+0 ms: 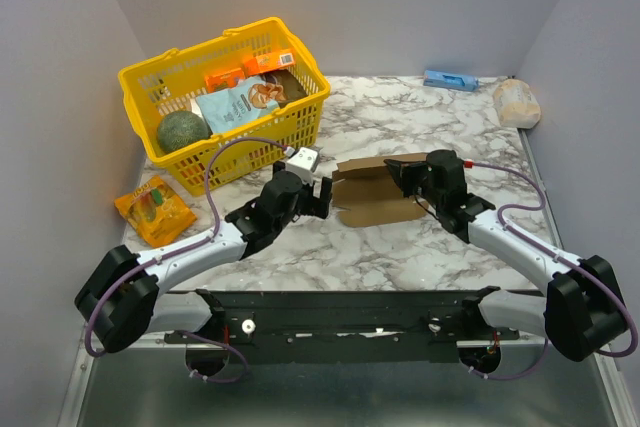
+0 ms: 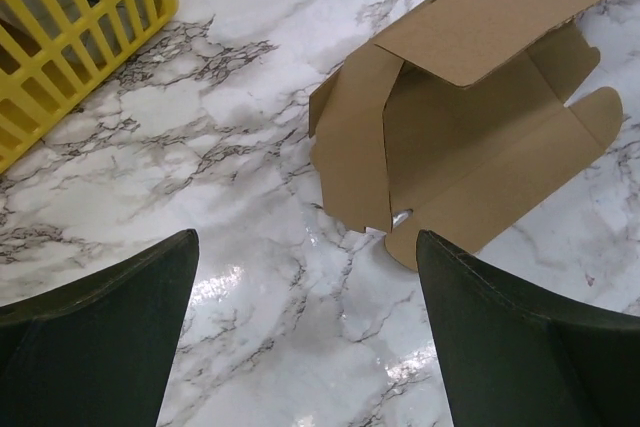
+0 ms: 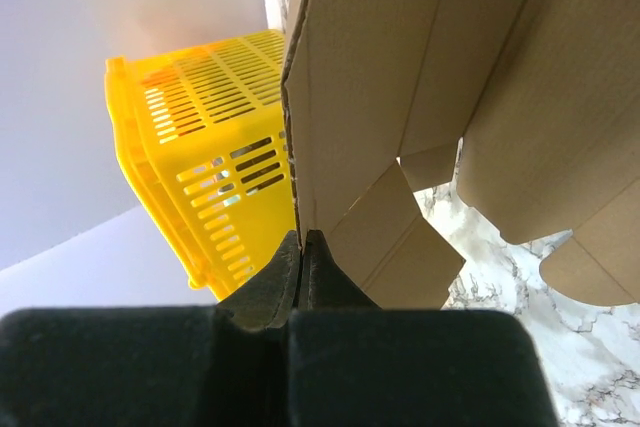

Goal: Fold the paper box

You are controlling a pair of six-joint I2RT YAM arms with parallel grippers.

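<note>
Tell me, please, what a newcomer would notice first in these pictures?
The bright yellow basket stands at the far left of the marble table. At the centre lies the half-opened brown paper box with one flap raised. The right gripper is pinched shut on the long edge of its raised flap, and the left gripper stands open just left of it.

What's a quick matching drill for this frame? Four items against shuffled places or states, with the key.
Things:
1. left gripper
2. right gripper
3. yellow basket
4. small blue box

Places or states:
A. far edge of the table, right side
B. open, facing the paper box, not touching it
C. shut, pinching an edge of the paper box
D. far left corner of the table

Pairs: 1-B, 2-C, 3-D, 4-A
</note>
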